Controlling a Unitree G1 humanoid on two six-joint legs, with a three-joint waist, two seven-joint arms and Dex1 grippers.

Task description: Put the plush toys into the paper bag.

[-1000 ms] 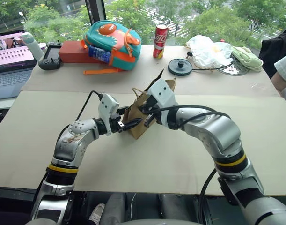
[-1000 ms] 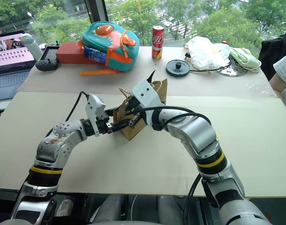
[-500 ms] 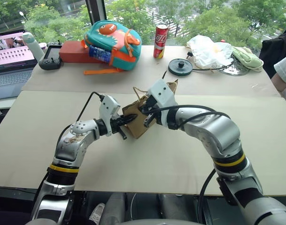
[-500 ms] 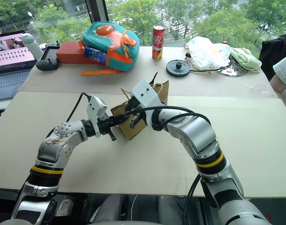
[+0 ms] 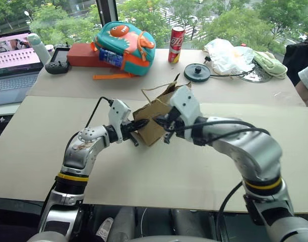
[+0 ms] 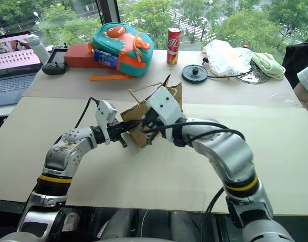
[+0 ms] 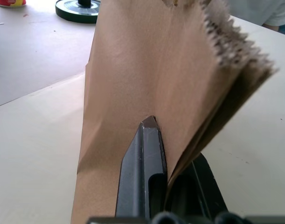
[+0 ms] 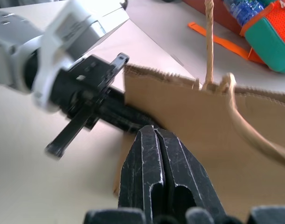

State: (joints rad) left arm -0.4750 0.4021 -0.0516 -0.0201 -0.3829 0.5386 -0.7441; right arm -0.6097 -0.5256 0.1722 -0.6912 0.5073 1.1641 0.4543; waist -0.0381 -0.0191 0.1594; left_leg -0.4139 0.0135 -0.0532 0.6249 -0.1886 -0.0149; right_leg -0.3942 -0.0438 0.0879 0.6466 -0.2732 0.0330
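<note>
While the left fingers (image 7: 143, 158) pinch the paper bag (image 5: 155, 118), right fingers (image 8: 157, 163) press together.

Materials and surface finish, as observed

Paper bag (image 5: 154, 121): matt brown kraft paper, creased, with a serrated top edge and twisted cord handles. Left gripper (image 7: 154, 154) fingers: black plastic, smooth, faintly scuffed. Table (image 5: 184, 171): matt beige board. Can (image 5: 176, 37): glossy metal. Backpack (image 5: 124, 41): teal-and-orange fabric. White plastic bag (image 5: 223, 53): thin, crinkled.
</note>
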